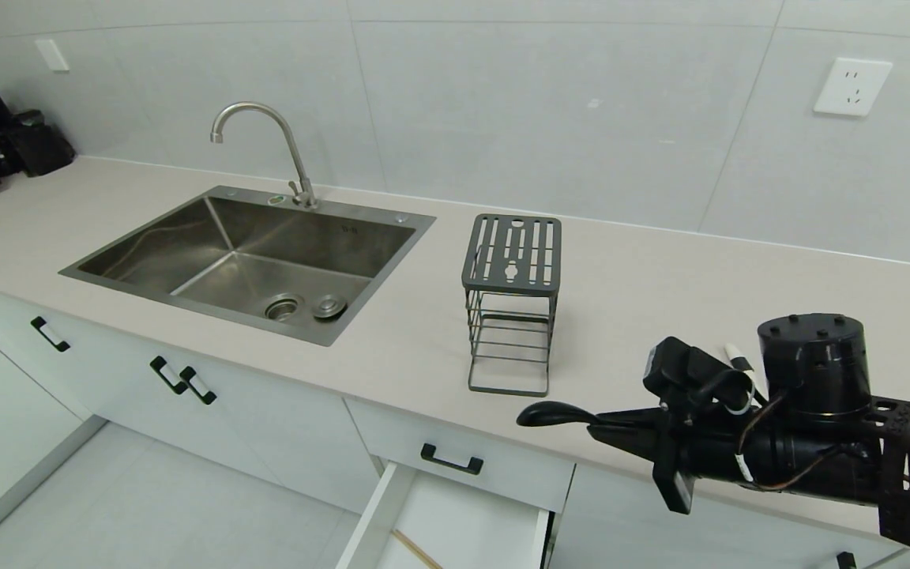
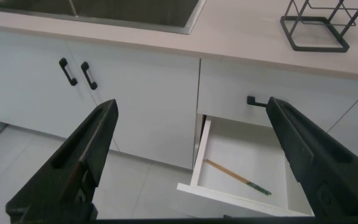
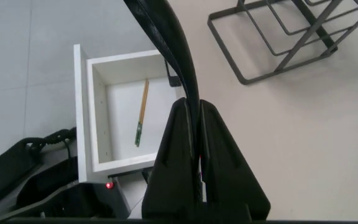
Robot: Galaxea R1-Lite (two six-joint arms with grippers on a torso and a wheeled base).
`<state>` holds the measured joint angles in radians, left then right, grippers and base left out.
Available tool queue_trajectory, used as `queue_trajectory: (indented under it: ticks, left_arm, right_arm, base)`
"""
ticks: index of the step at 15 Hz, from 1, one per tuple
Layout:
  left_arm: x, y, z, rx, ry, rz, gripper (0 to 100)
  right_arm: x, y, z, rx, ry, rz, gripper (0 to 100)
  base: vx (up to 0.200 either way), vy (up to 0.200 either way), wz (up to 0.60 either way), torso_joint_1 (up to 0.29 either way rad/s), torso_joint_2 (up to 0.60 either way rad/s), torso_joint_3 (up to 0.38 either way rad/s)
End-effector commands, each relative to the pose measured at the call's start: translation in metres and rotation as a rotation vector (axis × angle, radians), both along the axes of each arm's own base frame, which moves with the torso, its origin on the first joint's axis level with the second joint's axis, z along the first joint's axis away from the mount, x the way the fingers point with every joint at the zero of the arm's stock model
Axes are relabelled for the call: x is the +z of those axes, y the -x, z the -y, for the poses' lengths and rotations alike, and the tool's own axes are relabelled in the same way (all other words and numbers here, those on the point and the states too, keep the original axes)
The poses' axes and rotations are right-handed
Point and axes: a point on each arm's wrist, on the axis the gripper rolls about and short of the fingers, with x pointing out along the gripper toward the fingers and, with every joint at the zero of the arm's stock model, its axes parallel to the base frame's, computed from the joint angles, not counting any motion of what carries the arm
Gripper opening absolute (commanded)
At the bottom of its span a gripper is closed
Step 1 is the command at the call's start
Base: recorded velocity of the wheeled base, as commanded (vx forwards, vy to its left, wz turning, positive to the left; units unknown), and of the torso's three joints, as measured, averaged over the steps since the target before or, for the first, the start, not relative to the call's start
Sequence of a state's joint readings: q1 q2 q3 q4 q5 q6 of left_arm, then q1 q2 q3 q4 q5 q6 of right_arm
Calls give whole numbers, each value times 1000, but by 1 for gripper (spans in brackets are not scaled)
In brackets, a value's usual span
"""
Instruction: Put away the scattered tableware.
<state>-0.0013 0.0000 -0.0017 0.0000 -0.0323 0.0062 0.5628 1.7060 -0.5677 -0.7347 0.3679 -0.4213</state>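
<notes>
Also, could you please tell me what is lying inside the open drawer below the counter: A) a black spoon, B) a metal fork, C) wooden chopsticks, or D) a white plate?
C: wooden chopsticks lie on the floor of the open drawer, while the black spoon is clamped in the right gripper.

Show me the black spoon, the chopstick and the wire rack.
black spoon (image 1: 551,413), head view, its bowl.
chopstick (image 3: 142,112), right wrist view, mid-shaft.
wire rack (image 1: 512,254), head view, slotted top plate.
</notes>
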Motion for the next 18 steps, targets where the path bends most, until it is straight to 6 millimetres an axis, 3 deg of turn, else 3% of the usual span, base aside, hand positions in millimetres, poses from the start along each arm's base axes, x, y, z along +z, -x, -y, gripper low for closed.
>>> queue_trajectory:
  ticks: [1,6,10,13,15,18]
  left_arm:
    - [0,0,0,0,0,0,100]
    - [0,0,0,0,0,0,100]
    - [0,0,0,0,0,0,100]
    - [0,0,0,0,0,0,100]
    - [0,0,0,0,0,0,100]
    - [0,0,0,0,0,0,100]
  right_arm:
    - [-1,4,-7,29,0,-2,0]
    - [-5,-4,-28,60,-20,-32,0]
    - [-15,8,-47,118,-18,-94,0]
    - [-10,15,-80,177,-81,-148,0]
    - [-10,23,-92,212,-89,-162,0]
    - [7,29,-111,264,-135,-118,0]
  base:
    - [0,0,0,0,0,0]
    - [0,0,0,0,0,0]
    - [0,0,0,0,0,0]
    - [0,0,0,0,0,0]
    - [0,0,0,0,0,0]
    - [0,0,0,0,0,0]
